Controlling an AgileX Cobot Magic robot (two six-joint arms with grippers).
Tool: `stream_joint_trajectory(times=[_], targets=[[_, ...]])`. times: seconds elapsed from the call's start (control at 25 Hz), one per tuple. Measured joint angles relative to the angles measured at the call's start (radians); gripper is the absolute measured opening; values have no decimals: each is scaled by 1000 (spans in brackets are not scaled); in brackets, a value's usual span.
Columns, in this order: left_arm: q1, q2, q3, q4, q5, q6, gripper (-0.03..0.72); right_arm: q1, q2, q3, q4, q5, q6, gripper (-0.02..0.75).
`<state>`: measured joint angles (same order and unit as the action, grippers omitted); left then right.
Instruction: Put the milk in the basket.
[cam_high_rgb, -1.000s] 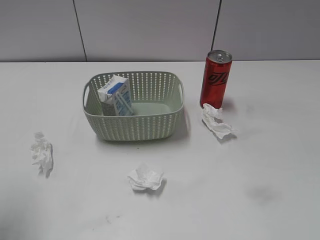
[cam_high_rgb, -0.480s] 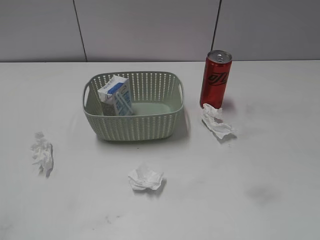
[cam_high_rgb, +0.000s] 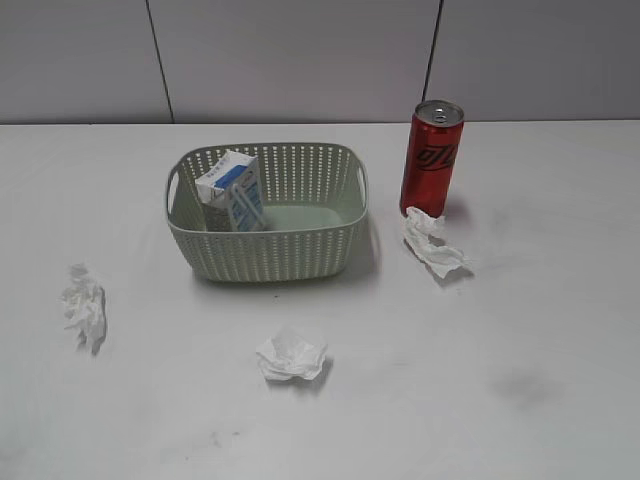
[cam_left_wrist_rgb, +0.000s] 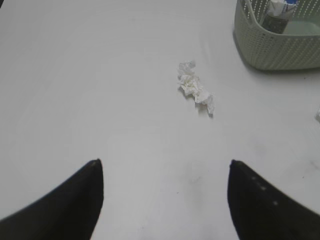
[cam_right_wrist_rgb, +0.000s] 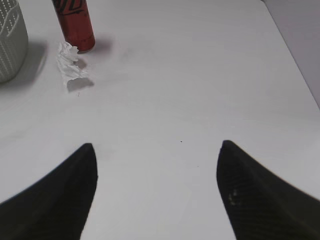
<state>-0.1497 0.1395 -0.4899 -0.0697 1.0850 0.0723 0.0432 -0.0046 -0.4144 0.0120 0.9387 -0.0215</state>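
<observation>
The milk (cam_high_rgb: 232, 190), a small white and blue carton with a straw on its side, stands tilted inside the pale green basket (cam_high_rgb: 270, 250), at its left end. In the left wrist view the basket (cam_left_wrist_rgb: 280, 47) sits at the top right with the milk (cam_left_wrist_rgb: 279, 9) partly cut off by the frame. My left gripper (cam_left_wrist_rgb: 165, 162) is open and empty over bare table, well short of the basket. My right gripper (cam_right_wrist_rgb: 156, 145) is open and empty over bare table; the basket's edge (cam_right_wrist_rgb: 10, 45) shows at its far left. Neither gripper shows in the exterior view.
A red can (cam_high_rgb: 431, 158) stands right of the basket, with a crumpled tissue (cam_high_rgb: 432, 244) in front of it. Another tissue (cam_high_rgb: 290, 358) lies in front of the basket, and one (cam_high_rgb: 84, 305) at the left. The table's right edge (cam_right_wrist_rgb: 295, 60) shows in the right wrist view.
</observation>
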Motion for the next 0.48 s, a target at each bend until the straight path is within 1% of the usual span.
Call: stream_joint_trajectory(times=[0.2, 0.48], targets=[[0, -1, 6, -1, 0, 32, 588, 0, 0, 0, 0, 0, 1, 589], [0, -1, 7, -2, 1, 37, 588, 0, 0, 0, 0, 0, 1, 589]])
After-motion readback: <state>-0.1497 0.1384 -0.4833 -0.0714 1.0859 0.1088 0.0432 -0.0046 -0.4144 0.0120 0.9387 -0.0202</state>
